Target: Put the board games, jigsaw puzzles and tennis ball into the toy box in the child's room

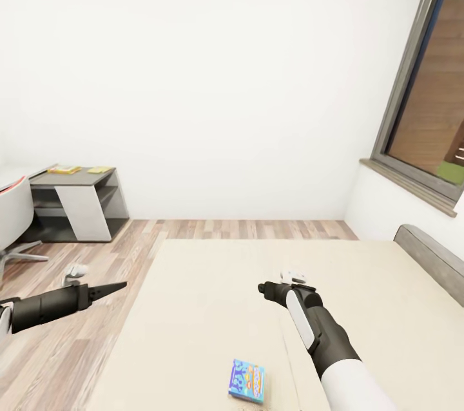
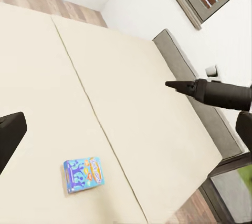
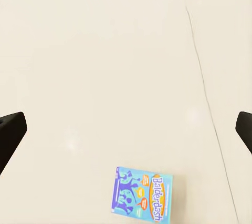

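While both grippers hang spread, a blue board game point(image 1: 247, 381) lies alone on the bed point(image 1: 212, 295) — nothing blocks it.

A home bedroom: wide beige bed point(image 1: 258, 308), grey headboard point(image 1: 432, 256), corner desk point(image 1: 77, 198), wood-plank floor point(image 1: 58, 346).

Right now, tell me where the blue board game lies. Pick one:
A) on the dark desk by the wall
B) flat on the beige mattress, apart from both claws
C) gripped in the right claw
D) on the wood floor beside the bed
B: the blue board game lies flat on the bed, and the right claw hangs above the mattress, holding nothing.
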You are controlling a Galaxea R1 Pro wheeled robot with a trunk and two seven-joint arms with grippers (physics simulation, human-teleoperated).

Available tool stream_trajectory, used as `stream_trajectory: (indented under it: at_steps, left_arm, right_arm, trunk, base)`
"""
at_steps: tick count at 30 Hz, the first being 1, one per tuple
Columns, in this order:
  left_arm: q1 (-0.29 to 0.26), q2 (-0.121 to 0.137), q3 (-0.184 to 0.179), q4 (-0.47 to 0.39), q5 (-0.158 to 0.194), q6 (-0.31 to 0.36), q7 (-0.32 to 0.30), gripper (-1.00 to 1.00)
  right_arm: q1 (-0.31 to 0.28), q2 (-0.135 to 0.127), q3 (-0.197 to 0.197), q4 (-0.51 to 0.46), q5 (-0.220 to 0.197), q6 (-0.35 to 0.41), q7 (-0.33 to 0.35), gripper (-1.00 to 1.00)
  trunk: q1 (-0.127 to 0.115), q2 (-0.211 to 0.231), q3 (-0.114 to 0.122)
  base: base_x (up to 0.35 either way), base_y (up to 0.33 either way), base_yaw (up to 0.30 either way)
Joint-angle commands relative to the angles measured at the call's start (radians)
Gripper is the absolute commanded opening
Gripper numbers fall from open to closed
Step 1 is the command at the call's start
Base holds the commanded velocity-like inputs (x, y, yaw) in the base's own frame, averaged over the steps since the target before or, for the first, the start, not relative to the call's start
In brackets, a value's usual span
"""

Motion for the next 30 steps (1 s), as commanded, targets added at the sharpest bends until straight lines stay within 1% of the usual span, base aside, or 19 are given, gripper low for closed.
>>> stream_trajectory:
  at_steps: [1, 5, 6, 10, 16, 30]
  left_arm:
    - [-0.001, 0.001, 0.012, 0.0, 0.002, 0.008, -0.027, 1.0]
    - [-0.001, 0.001, 0.036, 0.0, 0.001, 0.007, -0.081, 1.0]
    - [-0.001, 0.001, 0.046, 0.0, 0.0, 0.006, -0.105, 1.0]
    - [-0.001, 0.002, 0.065, 0.0, 0.0, 0.005, -0.144, 1.0]
    - [-0.001, 0.001, 0.075, 0.0, -0.003, 0.004, -0.162, 1.0]
    - [-0.001, 0.001, 0.077, 0.0, -0.007, 0.003, -0.164, 1.0]
  right_arm:
    - [-0.001, 0.0, 0.001, -0.001, -0.01, 0.003, -0.009, 1.0]
    - [-0.001, 0.0, 0.001, 0.0, -0.01, 0.003, -0.008, 1.0]
    - [-0.001, 0.0, 0.001, 0.0, -0.01, 0.003, -0.008, 1.0]
    - [-0.001, 0.0, 0.001, 0.003, -0.01, 0.002, -0.007, 1.0]
    - [-0.001, -0.001, 0.001, 0.005, -0.01, 0.002, -0.007, 1.0]
    - [-0.001, 0.0, 0.001, 0.006, -0.01, 0.002, -0.007, 1.0]
  trunk:
    - [0.001, -0.002, -0.004]
    - [0.001, -0.002, -0.011]
    - [0.001, -0.002, -0.012]
    - [0.001, -0.002, -0.019]
    - [0.001, -0.002, -0.029]
    - [0.001, -0.002, -0.052]
  base:
    - [0.0, 0.0, 0.0]
    - [0.0, 0.0, 0.0]
    - [0.0, 0.0, 0.0]
    - [0.0, 0.0, 0.0]
    - [0.0, 0.0, 0.0]
    - [0.0, 0.0, 0.0]
